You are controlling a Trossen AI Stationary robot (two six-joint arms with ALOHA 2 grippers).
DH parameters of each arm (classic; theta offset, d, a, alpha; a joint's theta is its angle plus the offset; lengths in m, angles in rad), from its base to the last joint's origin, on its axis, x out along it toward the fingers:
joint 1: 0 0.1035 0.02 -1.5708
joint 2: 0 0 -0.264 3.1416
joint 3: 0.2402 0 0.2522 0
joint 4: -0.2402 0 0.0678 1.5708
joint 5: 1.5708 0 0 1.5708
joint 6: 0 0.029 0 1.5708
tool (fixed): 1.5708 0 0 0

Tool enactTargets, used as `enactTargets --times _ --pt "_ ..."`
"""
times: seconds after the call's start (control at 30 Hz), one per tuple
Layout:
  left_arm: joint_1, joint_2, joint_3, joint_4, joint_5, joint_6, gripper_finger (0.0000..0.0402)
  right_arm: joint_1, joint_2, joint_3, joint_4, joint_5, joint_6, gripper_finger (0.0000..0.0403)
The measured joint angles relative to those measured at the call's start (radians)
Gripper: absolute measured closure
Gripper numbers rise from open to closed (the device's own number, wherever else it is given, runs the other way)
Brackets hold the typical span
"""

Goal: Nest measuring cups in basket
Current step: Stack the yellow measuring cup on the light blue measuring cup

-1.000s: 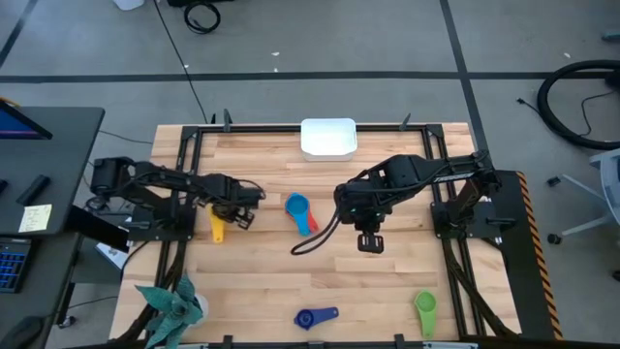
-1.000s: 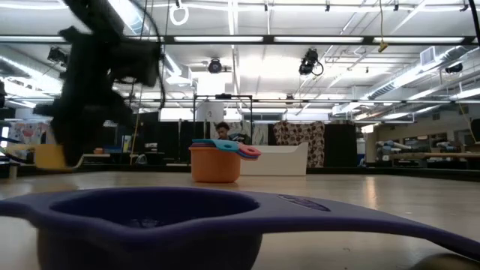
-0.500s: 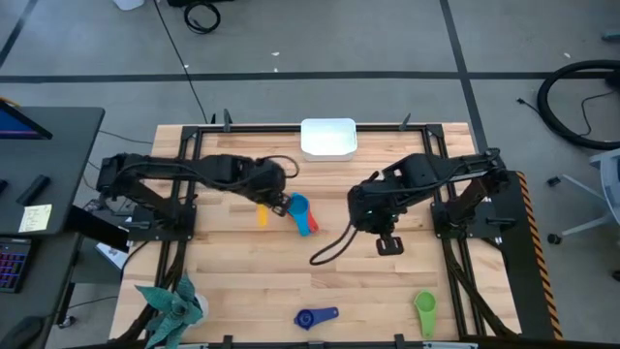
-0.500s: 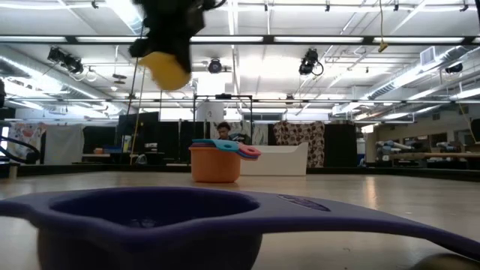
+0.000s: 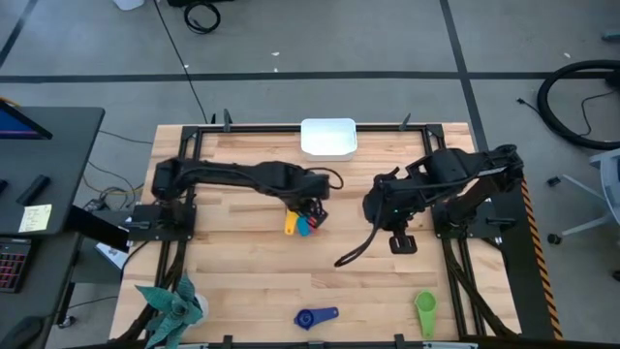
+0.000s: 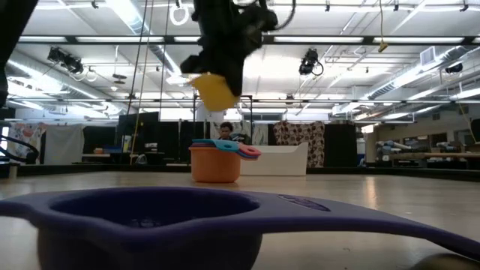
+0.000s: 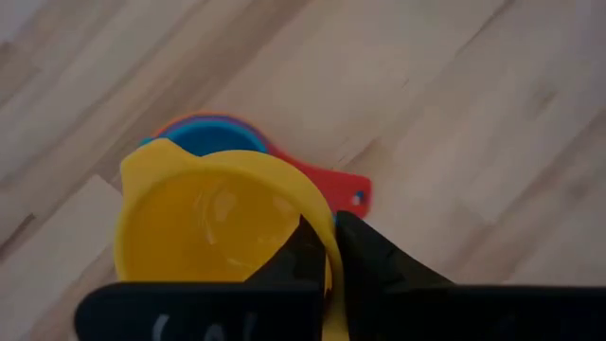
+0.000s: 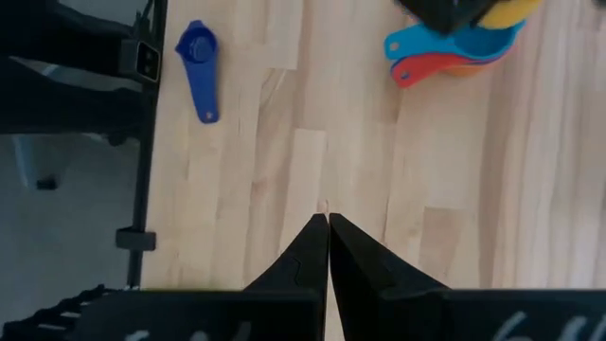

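Yellow cup (image 7: 213, 227) pinched at its rim by left gripper (image 5: 302, 215), held in the air directly over the cup stack (image 6: 215, 160) at table centre. In the low view hangs clear above the stack, not touching, tilted a little. Stack: orange cup (image 6: 214, 165) at the bottom, light blue cup (image 8: 443, 41) and red cup (image 8: 431, 64) nested inside, both handles pointing the same way. From the left wrist view, blue bowl rim and red handle peek out from beneath the yellow bowl.

Dark blue cup (image 5: 316, 317) alone near the front edge of the table (image 5: 242, 281), bowl up; fills the foreground of the low view. Green cup (image 5: 425, 310) at the front right corner, well apart from the rest. Basket (image 5: 328, 138) at the back edge, centre, well apart from the stack, no cups seen in it.

Right gripper (image 5: 401, 239) over bare wood to the right of the stack, fingers pressed together, holding nothing. Teal plant (image 5: 174, 308) at front left corner.
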Motion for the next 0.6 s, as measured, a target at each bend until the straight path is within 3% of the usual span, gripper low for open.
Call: enactTargets --times 0.4,0.6 --pt "0.058 0.109 0.003 -0.024 0.017 0.054 0.0386 0.044 -0.001 0.0 0.0 -0.006 0.031 0.0385" --pt "0.082 0.159 0.002 -0.034 0.109 0.084 0.0386 0.048 -0.001 0.0 0.0 -0.006 0.034 0.0385"
